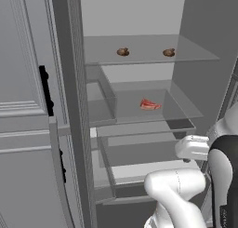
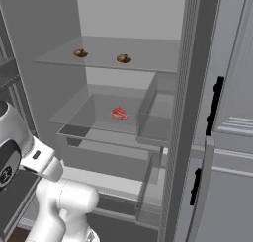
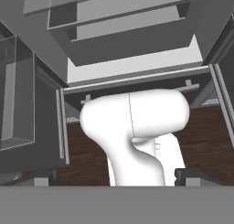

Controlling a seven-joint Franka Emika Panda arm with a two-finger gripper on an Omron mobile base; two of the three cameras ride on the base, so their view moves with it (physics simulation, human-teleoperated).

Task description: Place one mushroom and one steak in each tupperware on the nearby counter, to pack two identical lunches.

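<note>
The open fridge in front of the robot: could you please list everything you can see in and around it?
Mushrooms: two, brown, side by side but apart on the top glass shelf, one to the left of the other as seen in the left base view.
Steak: one, red with white streaks, lying flat on the second glass shelf.
Glass shelves: clear grey, stacked in the fridge; top shelf, second shelf.
Door bins: several, clear, on the open door's inner side.
Cabinet handles: black, on grey panelled fronts beside the fridge.
Floor: dark brown wood, below the fridge.
Robot arm: white with dark joints, folded low before the fridge.
</note>
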